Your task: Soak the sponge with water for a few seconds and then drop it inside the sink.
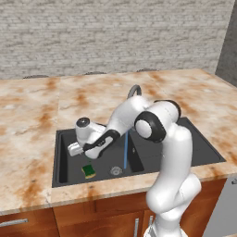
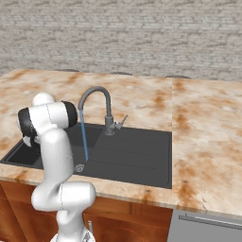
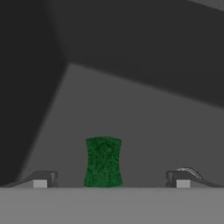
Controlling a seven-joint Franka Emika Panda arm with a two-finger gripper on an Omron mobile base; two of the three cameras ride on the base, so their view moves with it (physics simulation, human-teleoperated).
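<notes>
Marble bench (image 1: 32,115) surrounds the sink (image 1: 62,173); its basin floor holds the sponge (image 1: 89,171), left of the water (image 1: 125,150). From the right, the faucet (image 2: 97,94) runs. Hand view: the sponge (image 3: 103,162) seems free between wide jaws, so the gripper (image 3: 111,179) should rise straight.

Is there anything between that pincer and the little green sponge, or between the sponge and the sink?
Nothing visible. The sponge already lies on the floor of the sink, left of the drain and the water. The pincer hangs open just above it, with bare basin between its fingertips and the sponge.
</notes>
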